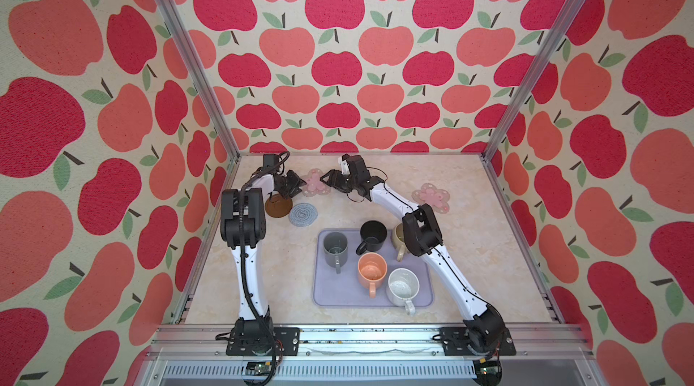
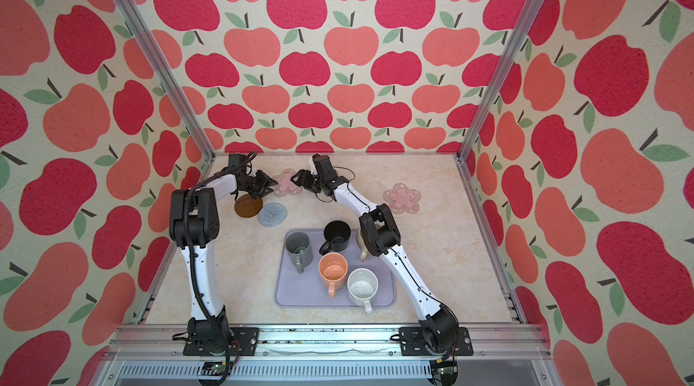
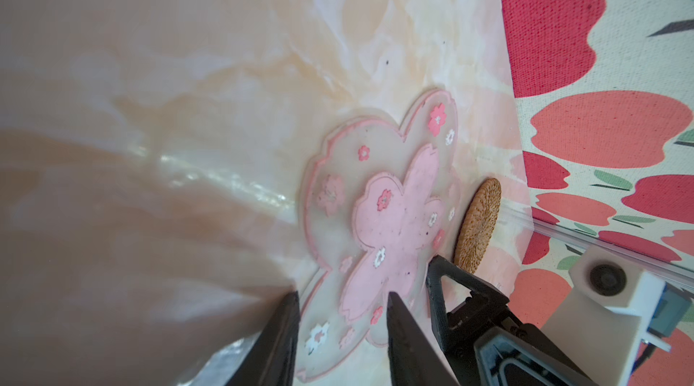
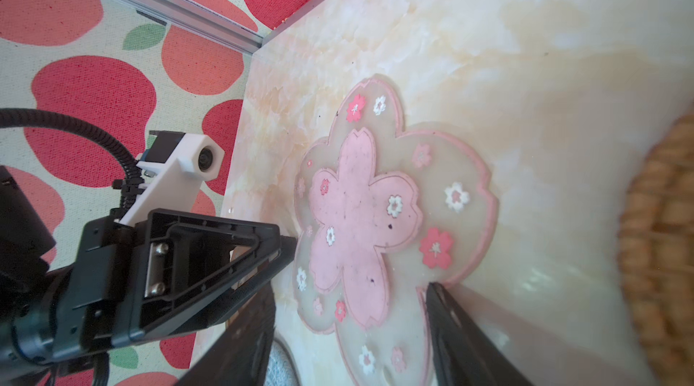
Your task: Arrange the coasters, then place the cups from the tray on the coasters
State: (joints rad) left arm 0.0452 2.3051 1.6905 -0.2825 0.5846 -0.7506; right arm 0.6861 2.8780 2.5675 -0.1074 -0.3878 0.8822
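Pink flower-shaped coaster point(image 1: 313, 182), lying flat beyond the far left corner of the lavender tray point(image 1: 338, 292), is likely thin, light and flexible, so pinch a petal rim; left gripper point(image 1: 302, 188) and right gripper point(image 1: 325, 180) flank it, jaws parted, holding nothing.

2 top views look down from high over the near edge, see the whole table point(image 1: 488, 252). Wrist cams sit v. close; both face 1 pink flower coaster point(image 3: 390, 222) point(image 4: 360, 222), far side.
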